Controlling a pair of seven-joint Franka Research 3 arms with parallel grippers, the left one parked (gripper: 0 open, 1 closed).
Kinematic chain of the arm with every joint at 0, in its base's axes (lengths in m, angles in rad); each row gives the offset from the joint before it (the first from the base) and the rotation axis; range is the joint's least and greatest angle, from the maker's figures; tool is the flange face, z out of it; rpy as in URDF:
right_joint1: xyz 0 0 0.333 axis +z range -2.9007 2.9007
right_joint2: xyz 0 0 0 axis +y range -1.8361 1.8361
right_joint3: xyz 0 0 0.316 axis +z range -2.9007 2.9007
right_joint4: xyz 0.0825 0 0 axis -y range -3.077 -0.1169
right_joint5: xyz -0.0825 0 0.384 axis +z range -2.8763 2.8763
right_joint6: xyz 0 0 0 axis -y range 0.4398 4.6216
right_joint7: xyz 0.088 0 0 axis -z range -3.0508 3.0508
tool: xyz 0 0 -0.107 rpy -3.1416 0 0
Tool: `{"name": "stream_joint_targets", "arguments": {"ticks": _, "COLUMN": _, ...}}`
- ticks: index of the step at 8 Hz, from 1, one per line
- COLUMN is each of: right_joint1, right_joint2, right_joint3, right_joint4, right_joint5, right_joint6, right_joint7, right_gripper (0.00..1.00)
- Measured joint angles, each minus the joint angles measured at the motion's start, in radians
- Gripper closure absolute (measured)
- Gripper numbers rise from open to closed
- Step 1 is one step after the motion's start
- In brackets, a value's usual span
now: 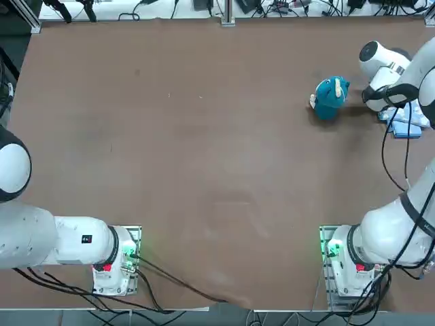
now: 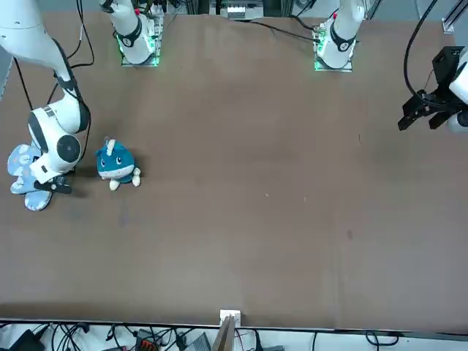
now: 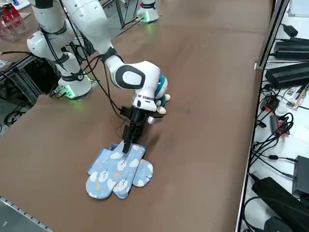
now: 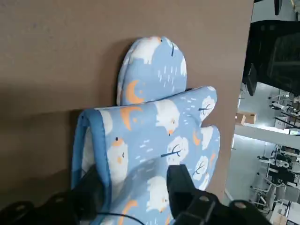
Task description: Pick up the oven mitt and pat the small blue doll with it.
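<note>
Right gripper (image 4: 136, 192): sat at the bottom centre of your wrist view, lowered onto the cuff end of the oven mitt (image 4: 154, 140). Its 2 black fingers (image 4: 180, 187) stood spread, 1 outside the cuff's dark blue binding, 1 on the printed top face. They were not gripping yet.

Oven mitt: lay flat on the table (image 1: 204, 170) at the right edge of your top view and the lower centre of your right side view (image 3: 118, 169). A second, matching mitt (image 4: 152, 70) lay under it, poking out beyond.

Small blue doll (image 1: 330, 96): stood in the upper right of your top view, near the mitts but apart.

Progress: the pick-up looked under way; nothing was lifted. Closing, lifting, carrying across and patting were all left for you.

Materials: the mitts were soft, quilted, light-blue fabric, printed with white sheep, orange moons and small trees, with rounded lobes. The doll was a rounded teal plush with cream patches. The table was flat, matte brown.
</note>
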Motion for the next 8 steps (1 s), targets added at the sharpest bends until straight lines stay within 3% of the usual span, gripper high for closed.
{"name": "stream_joint_targets", "arguments": {"ticks": 1, "right_joint1": -0.003, "right_joint2": 0.003, "right_joint3": 0.0, "right_joint4": 0.002, "right_joint5": -0.001, "right_joint6": 0.0, "right_joint7": 0.0, "right_gripper": 0.29}}
{"name": "stream_joint_targets", "arguments": {"ticks": 2, "right_joint1": -0.004, "right_joint2": 0.008, "right_joint3": 0.0, "right_joint4": 0.006, "right_joint5": -0.002, "right_joint6": 0.0, "right_joint7": 0.0, "right_gripper": 0.52}}
{"name": "stream_joint_targets", "arguments": {"ticks": 4, "right_joint1": -0.005, "right_joint2": 0.013, "right_joint3": 0.0, "right_joint4": 0.014, "right_joint5": -0.002, "right_joint6": 0.0, "right_joint7": 0.0, "right_gripper": 0.72}}
{"name": "stream_joint_targets", "arguments": {"ticks": 5, "right_joint1": -0.005, "right_joint2": 0.011, "right_joint3": 0.0, "right_joint4": 0.026, "right_joint5": -0.002, "right_joint6": -0.001, "right_joint7": 0.0, "right_gripper": 0.93}}
{"name": "stream_joint_targets", "arguments": {"ticks": 8, "right_joint1": -0.007, "right_joint2": -0.068, "right_joint3": -0.001, "right_joint4": 0.085, "right_joint5": 0.033, "right_joint6": -0.032, "right_joint7": -0.113, "right_gripper": 0.96}}
